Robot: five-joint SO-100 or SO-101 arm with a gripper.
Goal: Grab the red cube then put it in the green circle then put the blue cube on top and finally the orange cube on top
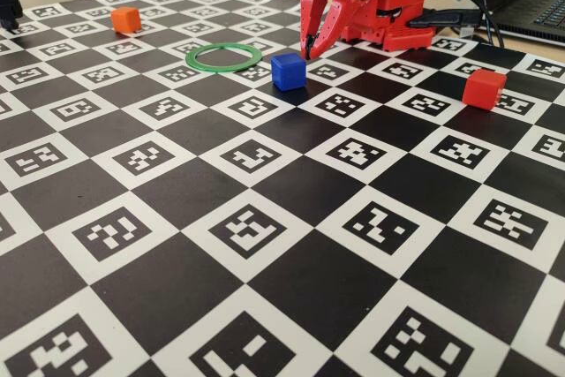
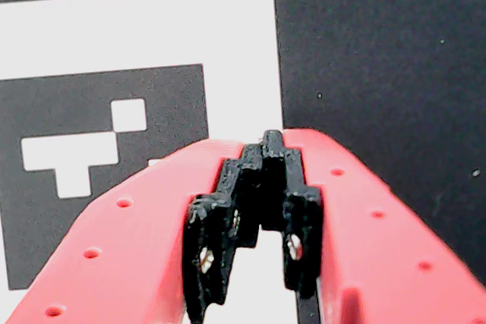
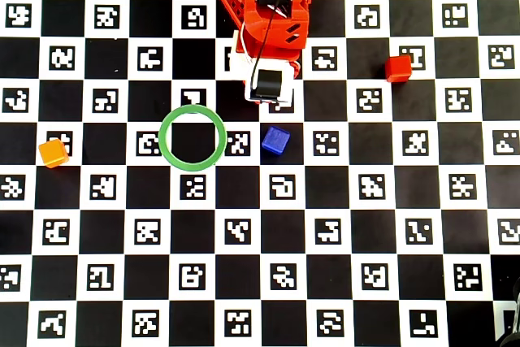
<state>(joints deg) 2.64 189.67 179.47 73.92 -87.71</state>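
The red cube (image 1: pixel 484 88) (image 3: pixel 398 68) sits alone at the right of the checkered mat. The green circle (image 1: pixel 224 67) (image 3: pixel 162 136) lies flat with nothing inside it. Just right of it stands the blue cube (image 1: pixel 288 71) (image 3: pixel 276 140). The orange cube (image 1: pixel 125 18) (image 3: pixel 53 152) rests far to the left. My gripper (image 1: pixel 309 47) (image 2: pixel 271 146) points down at the mat behind the blue cube, between the ring and the arm's base. It is shut, its black pads meeting, with nothing held. No cube shows in the wrist view.
The red arm's base (image 3: pixel 268 6) stands at the mat's far edge. A laptop (image 1: pixel 538 2) and cables lie behind it on the right. A dark object (image 1: pixel 9 2) sits at the far left edge.
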